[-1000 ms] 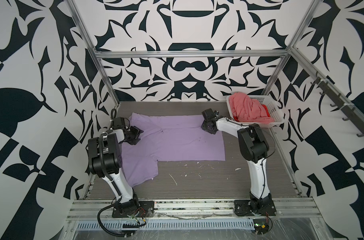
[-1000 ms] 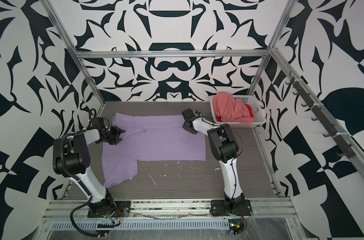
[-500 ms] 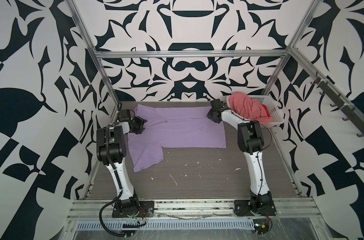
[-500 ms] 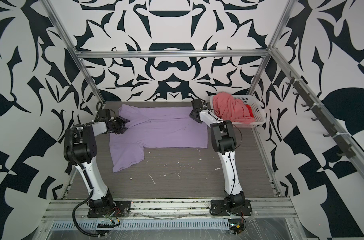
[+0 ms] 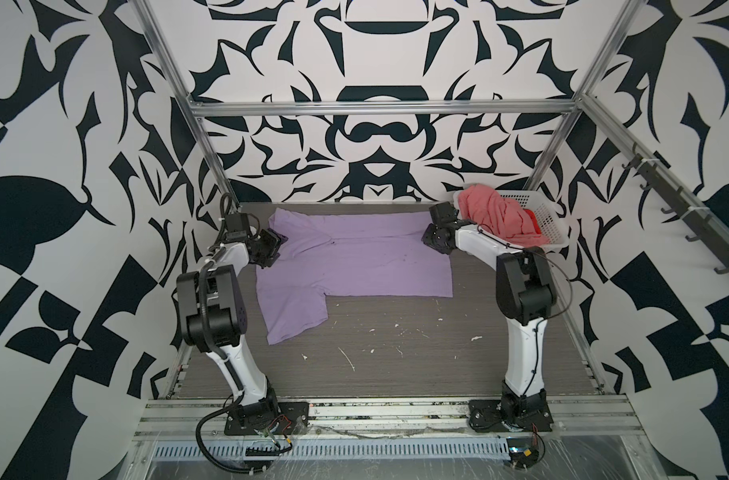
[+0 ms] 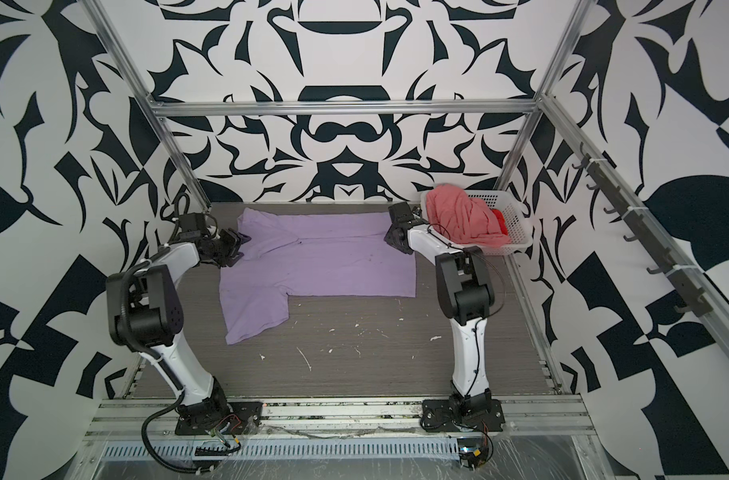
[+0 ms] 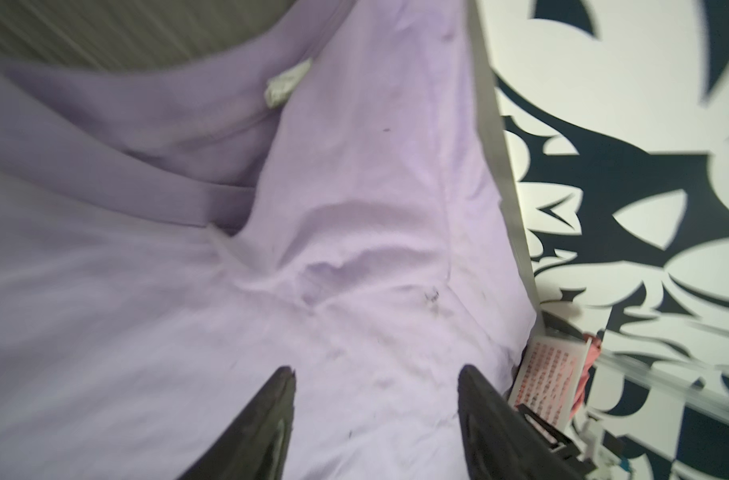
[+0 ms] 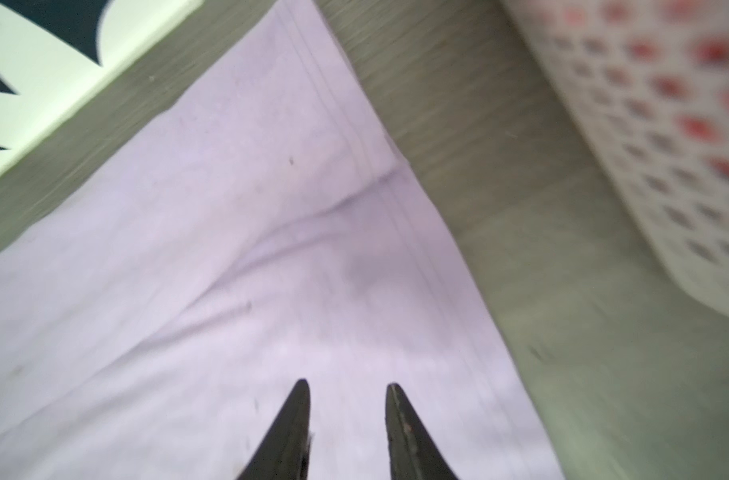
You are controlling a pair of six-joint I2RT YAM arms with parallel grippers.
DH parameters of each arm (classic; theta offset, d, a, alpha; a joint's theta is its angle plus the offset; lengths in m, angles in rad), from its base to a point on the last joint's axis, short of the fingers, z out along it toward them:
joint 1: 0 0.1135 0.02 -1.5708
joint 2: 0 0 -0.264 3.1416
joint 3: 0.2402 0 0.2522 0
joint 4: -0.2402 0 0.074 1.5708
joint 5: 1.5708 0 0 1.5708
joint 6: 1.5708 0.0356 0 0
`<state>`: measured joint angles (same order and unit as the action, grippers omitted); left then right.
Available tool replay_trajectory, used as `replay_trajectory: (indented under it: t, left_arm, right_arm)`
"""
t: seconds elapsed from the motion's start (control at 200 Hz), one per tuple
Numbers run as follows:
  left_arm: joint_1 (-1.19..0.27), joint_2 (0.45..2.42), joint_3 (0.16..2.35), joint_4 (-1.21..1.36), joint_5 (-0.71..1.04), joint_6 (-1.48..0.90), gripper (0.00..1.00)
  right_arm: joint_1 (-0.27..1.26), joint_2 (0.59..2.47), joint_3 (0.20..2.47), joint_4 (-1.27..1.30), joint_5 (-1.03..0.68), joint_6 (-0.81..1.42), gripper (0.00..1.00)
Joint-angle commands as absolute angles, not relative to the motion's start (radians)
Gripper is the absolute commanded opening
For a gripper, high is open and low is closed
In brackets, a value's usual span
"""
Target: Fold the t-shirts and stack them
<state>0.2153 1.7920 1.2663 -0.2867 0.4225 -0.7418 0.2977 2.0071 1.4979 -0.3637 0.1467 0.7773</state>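
Tabletop: lavender tee lengthwise L-R, hem R.

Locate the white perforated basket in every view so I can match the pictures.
In a top view: basket in the back right corner of the table, holding a salmon-pink t-shirt.
In a top view: basket in that same back right corner.
Left wrist: basket small and blurred, past the far edge of the lavender t-shirt.
Right wrist: basket as a blurred perforated wall, a bare table strip from the shirt's hem.
Shared landmark: the lavender t-shirt, in all four views.
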Motion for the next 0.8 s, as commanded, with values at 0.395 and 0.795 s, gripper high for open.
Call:
replay_trajectory:
  t: [0.395, 0.795]
  left_arm:
    - [0.27, 1.403, 0.941, -0.769, 0.197, -0.46, 0.7]
    - [0.273, 1.282, 0.75, -0.775, 0.208, -0.61, 0.69]
  right_arm:
    - [0.431, 1.424, 0.912, -0.454, 0.294, 1.024, 0.49]
    - [0.407, 1.316, 0.661, -0.263, 0.205, 1.02, 0.59]
